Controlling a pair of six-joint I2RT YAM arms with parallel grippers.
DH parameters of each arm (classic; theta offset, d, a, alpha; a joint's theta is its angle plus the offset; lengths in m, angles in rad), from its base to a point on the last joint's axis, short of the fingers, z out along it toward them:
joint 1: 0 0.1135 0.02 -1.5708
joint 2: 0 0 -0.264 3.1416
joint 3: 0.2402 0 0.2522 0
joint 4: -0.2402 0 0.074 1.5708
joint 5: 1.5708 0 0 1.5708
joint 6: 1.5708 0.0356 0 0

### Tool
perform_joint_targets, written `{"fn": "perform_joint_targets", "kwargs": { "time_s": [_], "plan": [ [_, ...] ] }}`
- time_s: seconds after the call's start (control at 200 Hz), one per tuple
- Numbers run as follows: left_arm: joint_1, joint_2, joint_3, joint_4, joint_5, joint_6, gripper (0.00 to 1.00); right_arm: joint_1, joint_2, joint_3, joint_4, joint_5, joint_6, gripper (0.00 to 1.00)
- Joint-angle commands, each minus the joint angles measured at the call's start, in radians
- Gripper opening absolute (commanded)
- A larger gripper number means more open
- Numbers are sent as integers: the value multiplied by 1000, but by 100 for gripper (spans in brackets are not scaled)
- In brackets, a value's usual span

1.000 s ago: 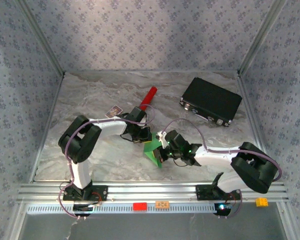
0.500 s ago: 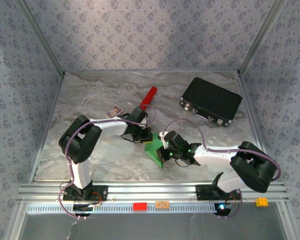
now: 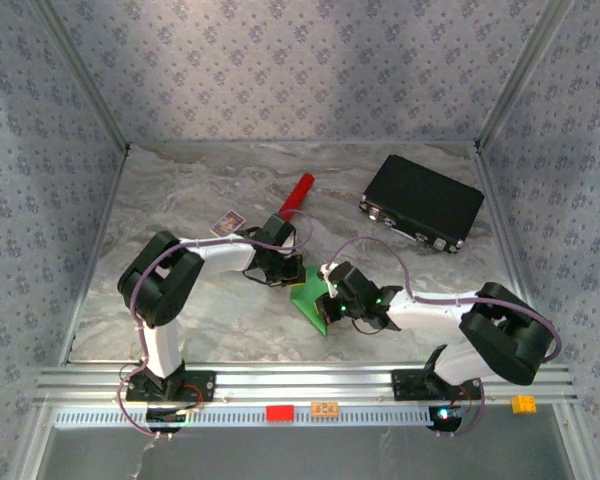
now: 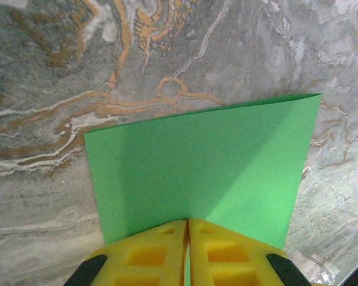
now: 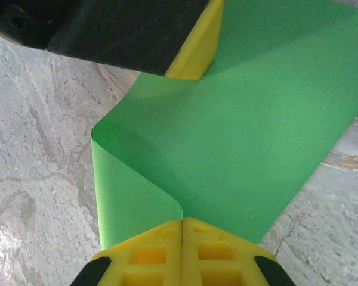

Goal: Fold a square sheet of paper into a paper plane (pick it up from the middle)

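The square sheet of paper [image 3: 307, 301] is bright green and hangs bent between my two grippers, just above the marble table at centre. My left gripper [image 3: 288, 277] is shut on its far edge; in the left wrist view the yellow fingertips [image 4: 187, 224] pinch the sheet [image 4: 209, 161], which spreads out flat ahead. My right gripper [image 3: 327, 303] is shut on the near edge. In the right wrist view its tips [image 5: 182, 221] clamp the sheet [image 5: 256, 131] where it curls over on the left. The left gripper's yellow finger [image 5: 197, 50] shows at the top.
A red cylinder [image 3: 299, 192] lies behind the left gripper. A small printed card [image 3: 229, 222] sits to its left. A black case [image 3: 422, 203] stands at the back right. Patterned walls close three sides.
Both grippers have kept their hold. The right gripper and the sheet have crept slightly to the right, away from the left gripper.
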Motion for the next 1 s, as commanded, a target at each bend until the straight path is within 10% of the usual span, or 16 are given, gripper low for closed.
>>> {"fn": "perform_joint_targets", "kwargs": {
  "time_s": [0.0, 0.999],
  "plan": [
    [-13, 9, -19, -55, -37, -4, 10, -5, 5, 6, -46, 23, 14, 0],
    [-14, 12, -21, -49, -36, -11, 9, -20, 24, 26, -31, 12, 23, 0]
  ]
}}
